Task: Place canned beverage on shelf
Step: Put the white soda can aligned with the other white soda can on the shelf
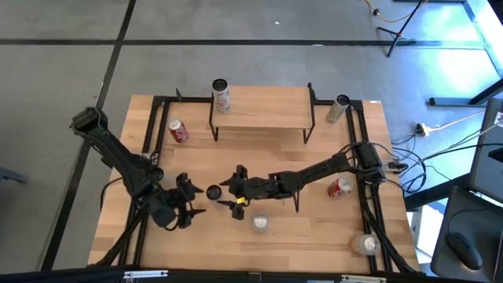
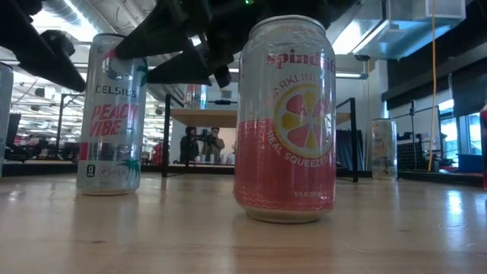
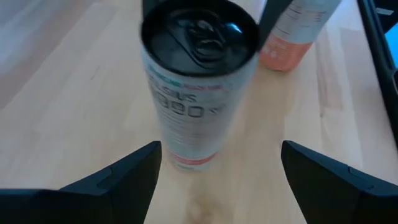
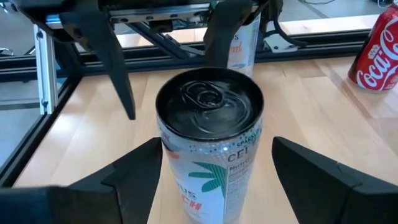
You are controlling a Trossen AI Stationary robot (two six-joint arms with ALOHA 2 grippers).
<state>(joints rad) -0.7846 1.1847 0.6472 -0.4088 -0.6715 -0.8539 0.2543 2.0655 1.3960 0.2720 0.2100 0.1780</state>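
A tall Celsius can with a black top point(image 1: 213, 192) stands upright on the wooden table between my two grippers; it also shows in the low view point(image 2: 110, 114). My left gripper point(image 1: 194, 197) is open on the can's left, its fingers short of the can point(image 3: 199, 81). My right gripper point(image 1: 234, 189) is open on the can's right, one finger on either side of the can point(image 4: 208, 143) without touching it. The shelf point(image 1: 261, 108) stands on its black legs at the far middle of the table, with one can point(image 1: 221, 95) upright on its left end.
A pink Spindrift can point(image 1: 260, 223) stands near the front edge, close to the right arm point(image 2: 285, 122). Red cans stand at the far left point(image 1: 178, 131) and at the right point(image 1: 339, 187). Other cans are at the far right point(image 1: 339, 108) and the near right corner point(image 1: 365, 245).
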